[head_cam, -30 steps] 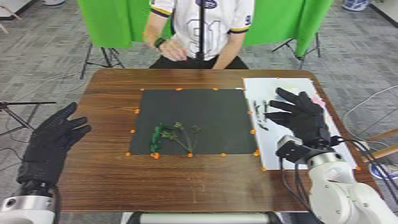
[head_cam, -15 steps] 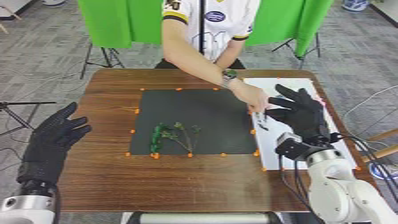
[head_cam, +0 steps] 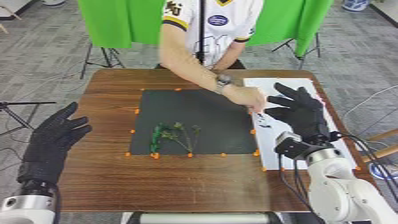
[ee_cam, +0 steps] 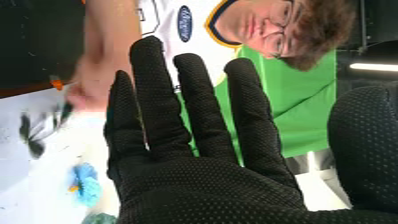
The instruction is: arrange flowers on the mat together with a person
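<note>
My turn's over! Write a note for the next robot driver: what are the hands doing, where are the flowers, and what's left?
Left hand: open, over the table's left side, holding nothing.
Right hand: open and empty, over the white sheet.
Person's hand: at the dark leaves on the sheet.
Done: green sprigs lie on the dark mat, near its lower edge.
Left: the leaves and blue flower are off the mat; they probably go on next. Let the person's hand clear first.
</note>
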Robot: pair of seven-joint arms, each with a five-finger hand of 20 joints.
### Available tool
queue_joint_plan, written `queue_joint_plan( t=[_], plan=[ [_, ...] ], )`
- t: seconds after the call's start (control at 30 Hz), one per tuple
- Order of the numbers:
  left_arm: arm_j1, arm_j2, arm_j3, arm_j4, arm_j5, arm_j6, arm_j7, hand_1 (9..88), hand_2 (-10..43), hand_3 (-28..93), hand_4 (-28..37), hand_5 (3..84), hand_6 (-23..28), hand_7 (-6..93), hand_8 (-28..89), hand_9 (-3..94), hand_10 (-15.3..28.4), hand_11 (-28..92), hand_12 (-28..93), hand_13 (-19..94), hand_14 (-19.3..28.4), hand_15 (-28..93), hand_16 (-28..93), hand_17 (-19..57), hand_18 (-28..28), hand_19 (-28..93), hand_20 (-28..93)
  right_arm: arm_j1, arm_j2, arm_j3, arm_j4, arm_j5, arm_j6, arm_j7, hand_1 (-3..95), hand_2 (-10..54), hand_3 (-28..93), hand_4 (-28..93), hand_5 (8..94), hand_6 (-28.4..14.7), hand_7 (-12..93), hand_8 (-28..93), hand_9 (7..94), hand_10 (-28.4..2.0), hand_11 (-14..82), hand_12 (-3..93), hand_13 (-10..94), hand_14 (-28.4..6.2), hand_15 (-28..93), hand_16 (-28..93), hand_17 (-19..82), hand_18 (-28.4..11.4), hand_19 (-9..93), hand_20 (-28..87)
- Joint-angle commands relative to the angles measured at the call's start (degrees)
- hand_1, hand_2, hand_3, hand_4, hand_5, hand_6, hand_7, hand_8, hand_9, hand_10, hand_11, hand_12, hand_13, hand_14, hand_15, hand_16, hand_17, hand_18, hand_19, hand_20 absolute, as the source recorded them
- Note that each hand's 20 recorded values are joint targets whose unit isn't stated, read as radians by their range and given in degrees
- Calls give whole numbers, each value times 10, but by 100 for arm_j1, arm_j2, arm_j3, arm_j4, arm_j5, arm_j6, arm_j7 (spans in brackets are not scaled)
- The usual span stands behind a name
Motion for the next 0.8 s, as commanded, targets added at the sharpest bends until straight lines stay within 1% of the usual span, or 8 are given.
queue_joint_plan(
  t=[0.03, 0.2, 0.33, 0.53, 0.63, 0.7, 0.73, 0.8],
  plan=[
    [28, -50, 12, 5, -9, -33, -83, 238, 52, 806, -276, 328, 70, 170, -118, 313, 191, 343, 94, 207, 248, 615, -128, -85, 219, 534, 98, -20, -51, -25, -30, -47, -17, 5, 135, 109, 751, -251, 478, -17, 135, -111, 496, -193, 164, 147, 411, -233, 529, 85, 76, -265, 511, 177],
    [5, -42, 24, 17, -1, -47, -90, 239, 52, 806, -277, 328, 70, 169, -118, 313, 191, 342, 94, 207, 247, 615, -128, -85, 219, 534, 97, 13, -36, -54, -19, -54, -8, 12, 135, 109, 751, -251, 478, -17, 135, -111, 497, -193, 164, 147, 412, -233, 529, 85, 76, -264, 511, 176],
    [32, -31, 31, 13, -15, -38, -51, 239, 52, 806, -276, 328, 70, 168, -117, 313, 191, 343, 94, 207, 247, 615, -128, -85, 219, 534, 97, -8, -34, -60, -21, -49, 11, 14, 135, 109, 751, -250, 478, -18, 135, -111, 498, -193, 164, 147, 413, -233, 530, 85, 77, -265, 511, 176],
    [31, -40, 23, 5, -11, -27, -86, 240, 52, 806, -276, 329, 70, 169, -117, 312, 191, 343, 93, 207, 247, 615, -128, -85, 219, 534, 97, -21, -52, -51, -24, -62, -23, 19, 135, 110, 751, -250, 480, -18, 135, -110, 501, -193, 164, 147, 414, -233, 530, 84, 78, -264, 511, 176],
    [52, -18, 45, 0, -36, 1, -35, 241, 52, 806, -276, 330, 71, 170, -118, 312, 191, 343, 94, 208, 248, 616, -128, -85, 219, 535, 97, -41, -61, -30, -25, -59, -55, 11, 135, 110, 751, -250, 480, -18, 135, -110, 502, -193, 166, 148, 415, -232, 531, 84, 79, -263, 511, 176],
    [72, -11, 51, -4, -31, 11, -25, 241, 52, 806, -275, 330, 71, 172, -117, 313, 192, 343, 94, 208, 248, 617, -128, -85, 219, 535, 97, -48, -66, -25, -25, -70, -65, 18, 136, 110, 751, -250, 480, -18, 134, -110, 503, -192, 166, 147, 415, -233, 532, 85, 79, -263, 512, 176],
    [43, -6, 61, 10, -31, -6, -38, 241, 52, 805, -275, 331, 71, 172, -118, 313, 191, 343, 94, 209, 249, 617, -128, -85, 219, 534, 97, -52, -50, -31, -27, -48, -48, -6, 135, 110, 751, -249, 480, -18, 135, -110, 503, -192, 165, 147, 415, -233, 532, 84, 79, -263, 512, 176],
    [78, -13, 51, -5, -36, 1, -37, 241, 52, 805, -275, 330, 72, 172, -118, 312, 191, 344, 94, 209, 249, 617, -128, -85, 219, 535, 97, -67, -61, -31, -35, -61, -36, 11, 135, 110, 751, -249, 480, -18, 135, -110, 502, -193, 165, 147, 415, -233, 532, 84, 80, -263, 512, 176]
  ],
)
